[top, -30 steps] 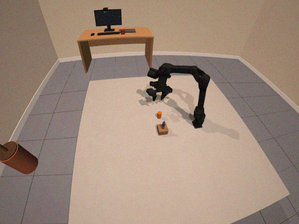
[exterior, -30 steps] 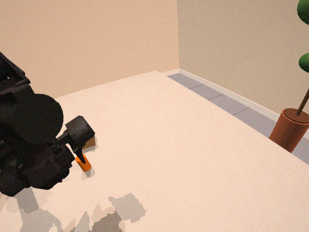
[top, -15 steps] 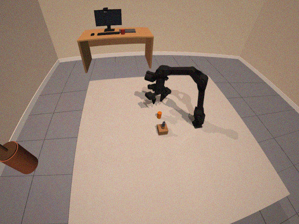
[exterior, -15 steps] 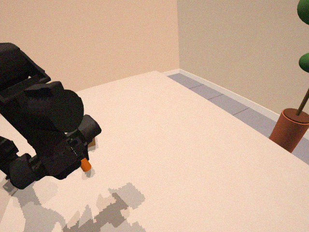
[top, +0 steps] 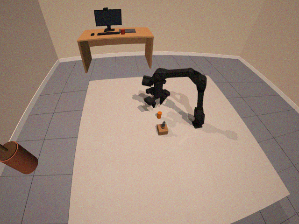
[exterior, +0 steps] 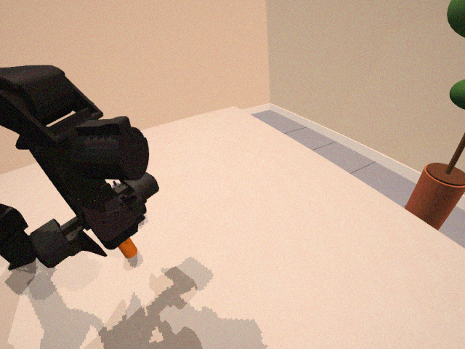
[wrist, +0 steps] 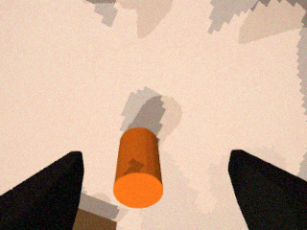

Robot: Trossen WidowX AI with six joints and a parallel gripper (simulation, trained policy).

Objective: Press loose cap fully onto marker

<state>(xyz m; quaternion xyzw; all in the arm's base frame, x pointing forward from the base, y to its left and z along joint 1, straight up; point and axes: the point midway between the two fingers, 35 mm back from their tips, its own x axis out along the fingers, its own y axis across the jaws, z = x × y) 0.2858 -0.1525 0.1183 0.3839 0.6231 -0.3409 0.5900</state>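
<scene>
Gripper [top: 157, 105] [exterior: 108, 251] [wrist: 157, 161] parted about two-thirds, empty, apparently to admit the cap [top: 159, 115] [exterior: 128, 248] [wrist: 139, 158].
Top view: the cap stands upright and loose at 12 o'clock from the block [top: 162, 131] [wrist: 96, 221], which keeps the uncapped marker [top: 163, 124] upright, presumably for pressing.

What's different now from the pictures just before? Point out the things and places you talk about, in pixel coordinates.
In the outside view, the robot's arm [top: 178, 73] [exterior: 56, 169] has swung round, and its gripper [top: 157, 105] [wrist: 157, 161] has turned. Nothing was picked up: the gripper is open, with no cap between its fingers. The orange cap [top: 159, 115] [exterior: 128, 248] [wrist: 138, 163], the marker [top: 163, 124] and its holder block [top: 162, 130] stayed where they were.
</scene>
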